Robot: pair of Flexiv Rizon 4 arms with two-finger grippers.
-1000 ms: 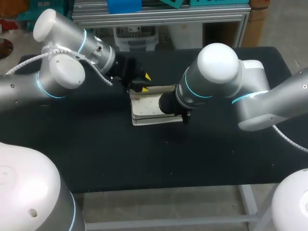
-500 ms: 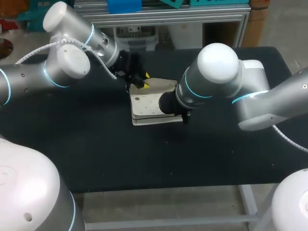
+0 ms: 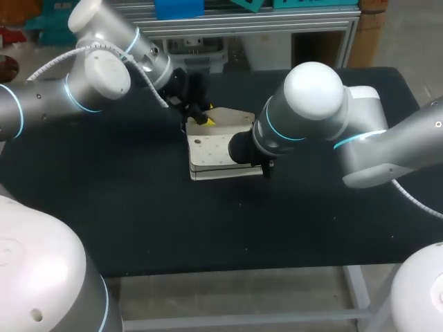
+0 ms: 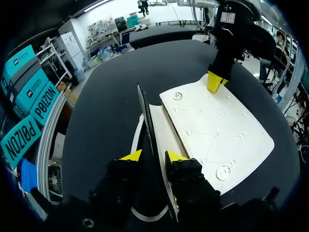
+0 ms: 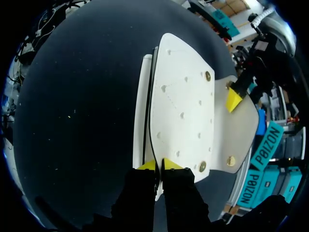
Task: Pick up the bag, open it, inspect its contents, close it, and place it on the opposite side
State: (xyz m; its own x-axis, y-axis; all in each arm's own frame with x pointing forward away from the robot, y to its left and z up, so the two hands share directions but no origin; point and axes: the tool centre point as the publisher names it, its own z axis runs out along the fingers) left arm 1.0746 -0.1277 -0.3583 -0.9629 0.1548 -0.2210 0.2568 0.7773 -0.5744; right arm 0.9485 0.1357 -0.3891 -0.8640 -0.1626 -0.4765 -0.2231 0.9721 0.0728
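One end of white bag (image 3: pixel 214 153) held; bag lies on black table (image 3: pixel 138 207). Left gripper (image 4: pixel 153 155) open around opened flap (image 5: pixel 241 126), flap edge-on between its fingers. Right gripper (image 5: pixel 159 165) pinches opposite edge of quilted front panel, fingers nearly together. Bag body ahead of both.

The bag (image 3: pixel 214 149) lies in the middle of the tabletop (image 3: pixel 138 207). Its flap (image 4: pixel 146 116) is between the left fingers (image 4: pixel 131 155), and the rest of the bag lies ahead of them and beside them. The right fingers (image 5: pixel 171 164) pinch the bag's other edge, across the bag from the left fingers.
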